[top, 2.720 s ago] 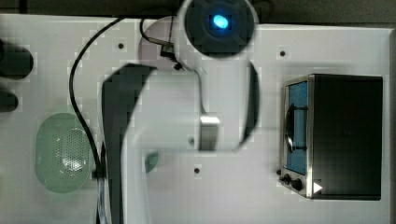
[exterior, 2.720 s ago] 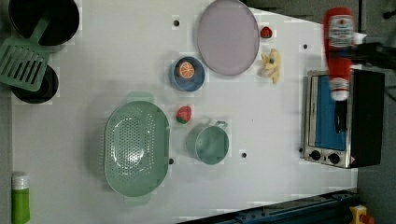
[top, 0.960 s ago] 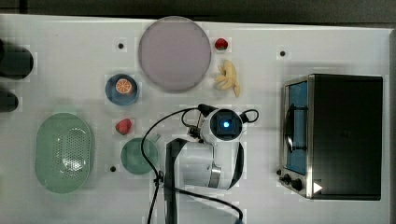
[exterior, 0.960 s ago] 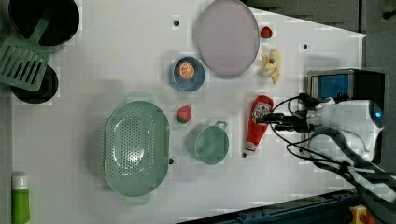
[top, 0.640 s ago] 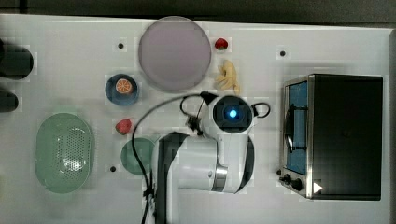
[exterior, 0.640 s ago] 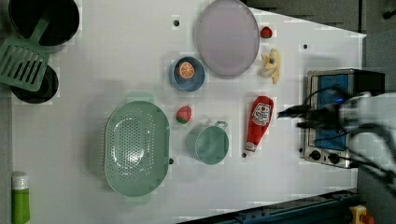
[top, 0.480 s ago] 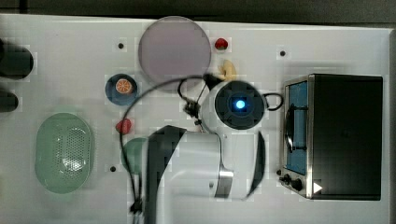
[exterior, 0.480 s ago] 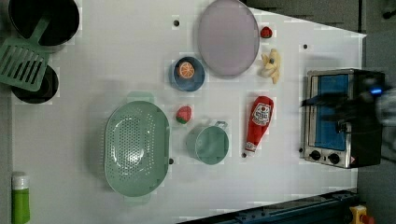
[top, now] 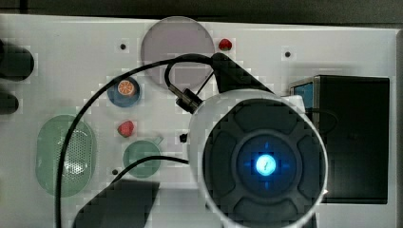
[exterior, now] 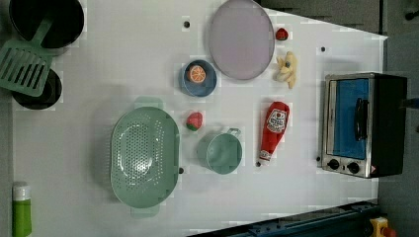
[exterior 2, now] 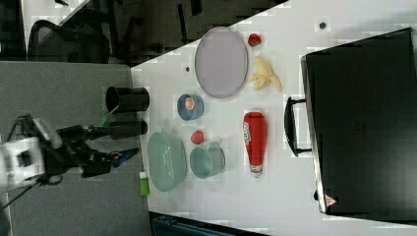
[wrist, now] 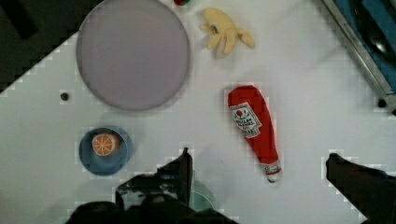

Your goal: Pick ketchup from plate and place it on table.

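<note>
the small red squeeze ketchup bottle (exterior: pixel 274 129) with a white printed label lay flat on the big white table (exterior: pixel 123 59), well clear of the large round pale lilac plate (exterior: pixel 240 38), which held nothing. in the left view the bottle sat below the plate and toward the left view's right, its whitish cap end pointing down toward a small dark hole in the table. it touched none of its neighbours.

the hand (wrist: pixel 257 163) showed in the wrist view as two dark fingers (wrist: pixel 180 170) standing wide apart with nothing between them, raised above the table; the bottle's cap end lay in the gap seen between them, but beneath them and untouched. in the top view the arm's round grey housing with a glowing blue light (top: pixel 264 164) covered the stretch of table where the bottle lay, and a black cable (top: pixel 90 114) looped across the scene.

around the bottle: a yellow peeled banana toy (exterior: pixel 287 69) near its fat end, a small red strawberry (exterior: pixel 281 34) beside the plate's rim, a silver toaster oven with a blue glass door (exterior: pixel 363 123) to the left view's right, and a green cup with a handle (exterior: pixel 221 152) just beside it on the left view's left. further off were a second small red fruit (exterior: pixel 194 120), a dark blue dish holding an orange slice (exterior: pixel 197 78), a pale green perforated colander (exterior: pixel 144 155), a green spatula (exterior: pixel 24 61) over black pots, and a green bottle (exterior: pixel 21 210) at the table's edge.
</note>
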`<state>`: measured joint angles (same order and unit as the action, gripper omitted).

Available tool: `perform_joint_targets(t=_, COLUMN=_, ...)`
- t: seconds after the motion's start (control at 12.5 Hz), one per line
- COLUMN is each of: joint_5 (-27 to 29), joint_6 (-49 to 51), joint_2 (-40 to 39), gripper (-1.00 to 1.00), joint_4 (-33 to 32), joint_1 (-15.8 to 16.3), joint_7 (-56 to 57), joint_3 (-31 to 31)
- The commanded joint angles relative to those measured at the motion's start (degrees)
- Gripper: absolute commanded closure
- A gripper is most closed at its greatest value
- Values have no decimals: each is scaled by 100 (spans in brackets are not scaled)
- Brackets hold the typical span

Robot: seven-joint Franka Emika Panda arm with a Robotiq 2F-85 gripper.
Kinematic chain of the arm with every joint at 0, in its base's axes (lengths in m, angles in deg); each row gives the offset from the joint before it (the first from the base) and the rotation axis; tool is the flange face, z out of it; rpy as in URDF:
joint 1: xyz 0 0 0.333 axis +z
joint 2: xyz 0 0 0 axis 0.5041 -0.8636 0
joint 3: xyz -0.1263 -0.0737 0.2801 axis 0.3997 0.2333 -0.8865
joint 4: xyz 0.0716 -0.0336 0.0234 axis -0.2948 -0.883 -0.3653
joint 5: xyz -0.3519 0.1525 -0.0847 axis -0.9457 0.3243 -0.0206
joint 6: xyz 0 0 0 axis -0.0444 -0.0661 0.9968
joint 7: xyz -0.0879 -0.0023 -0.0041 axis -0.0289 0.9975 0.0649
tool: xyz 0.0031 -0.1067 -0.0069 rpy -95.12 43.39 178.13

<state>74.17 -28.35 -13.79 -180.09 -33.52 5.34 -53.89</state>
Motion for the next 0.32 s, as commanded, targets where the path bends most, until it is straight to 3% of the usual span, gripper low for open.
perform_joint_targets(t=0.08, joint_5=-259, joint_6=258, joint_2=-330, gripper=-100, joint_4=24, joint_1=23, joint_7=-523, joint_3=95)
perform_joint_targets(t=0.32, joint_5=-259, joint_6=371, joint_2=-329, gripper=-100, joint_4=32, joint_1=23, joint_7=-523, joint_3=87)
